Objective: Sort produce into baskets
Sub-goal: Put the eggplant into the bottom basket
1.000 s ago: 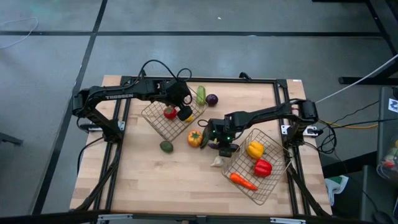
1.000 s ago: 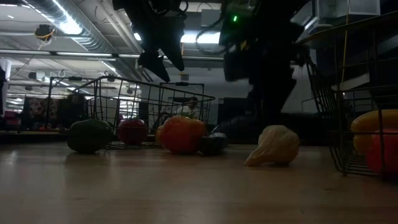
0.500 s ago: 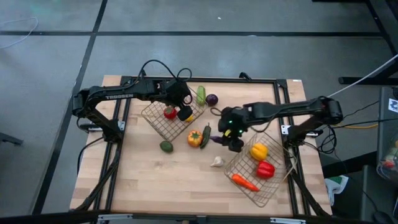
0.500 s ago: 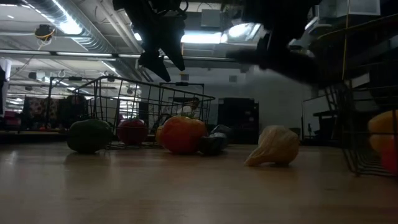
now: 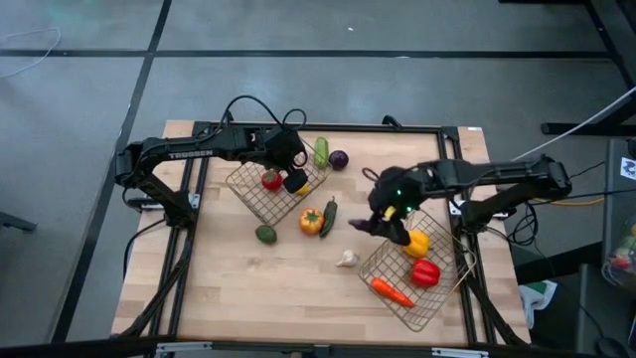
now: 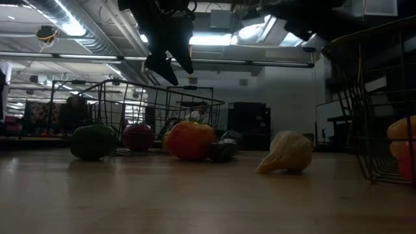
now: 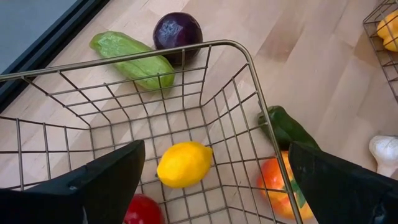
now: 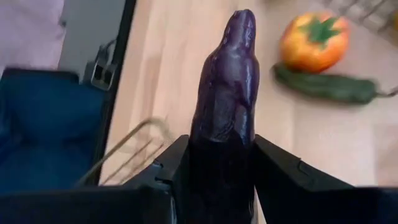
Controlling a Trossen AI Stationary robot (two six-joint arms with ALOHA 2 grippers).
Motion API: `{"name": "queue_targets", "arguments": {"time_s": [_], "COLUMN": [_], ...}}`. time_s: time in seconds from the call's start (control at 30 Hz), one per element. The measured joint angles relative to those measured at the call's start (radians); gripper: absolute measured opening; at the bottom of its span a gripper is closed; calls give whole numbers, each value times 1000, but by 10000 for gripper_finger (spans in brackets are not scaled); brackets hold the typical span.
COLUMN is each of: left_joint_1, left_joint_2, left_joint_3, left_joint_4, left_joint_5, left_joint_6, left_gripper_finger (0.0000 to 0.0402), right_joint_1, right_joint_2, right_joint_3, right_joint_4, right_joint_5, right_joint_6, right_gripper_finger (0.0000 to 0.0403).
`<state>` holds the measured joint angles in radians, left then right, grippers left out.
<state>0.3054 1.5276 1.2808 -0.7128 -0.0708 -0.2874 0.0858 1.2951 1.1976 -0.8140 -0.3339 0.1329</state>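
1. The right gripper (image 5: pixel 383 221) hangs above the desk (image 5: pixel 248 288), at the far-left edge of the right basket (image 5: pixel 412 268), its fingers pinching a purple aubergine (image 8: pixel 225 93) that sticks out well past them.
2. The right basket lies tilted toward the desk's right front. In it are a yellow pepper (image 5: pixel 416 244), a red pepper (image 5: pixel 423 271) and a carrot (image 5: pixel 389 290), the yellow pepper just beside the gripper.
3. The left gripper (image 5: pixel 294 177) hovers over the left basket (image 5: pixel 260 194), its fingers (image 7: pixel 102 180) spread wide and holding nothing.
4. In the left basket are a lemon (image 7: pixel 183 163) and a red tomato (image 5: pixel 270 180); the lemon lies directly below the spread fingers.
5. Beyond the left basket's far rim, on the bare wood, lie a pale green cucumber (image 5: pixel 321 151) and a purple onion (image 5: pixel 339 159), close together.
6. Between the two baskets the desk carries loose pieces: an orange pepper (image 5: pixel 311 221) with a dark green pepper (image 5: pixel 329 216) touching its side, an avocado (image 5: pixel 265 235) just off the left basket's near corner, and a garlic bulb (image 5: pixel 346 259) near the right basket's left corner.
7. From desk height, the avocado, the tomato behind wire, the orange pepper and the garlic stand in a row, with the right basket's mesh wall at the right edge.
8. The garlic lies nearest below the carried aubergine; nothing lies between the gripper and the basket's open top.
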Motion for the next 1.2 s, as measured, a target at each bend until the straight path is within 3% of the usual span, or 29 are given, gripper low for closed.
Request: {"name": "queue_targets", "arguments": {"time_s": [0.4,0.67,1.2], "left_joint_1": [0,0,-6], "left_joint_2": [0,0,0], "left_joint_3": [0,0,0], "left_joint_4": [0,0,0], "left_joint_5": [0,0,0], "left_joint_6": [-1,-1,-5], "left_gripper_finger": [393,393,393], "right_joint_1": [254,381,437], "right_joint_2": [5,26,264], "right_joint_3": [0,0,0], "right_joint_4": [-162,-201,-281], "right_joint_5": [24,199,271], "right_joint_6": [24,24,18], "right_gripper_finger": [140,140,140]}}
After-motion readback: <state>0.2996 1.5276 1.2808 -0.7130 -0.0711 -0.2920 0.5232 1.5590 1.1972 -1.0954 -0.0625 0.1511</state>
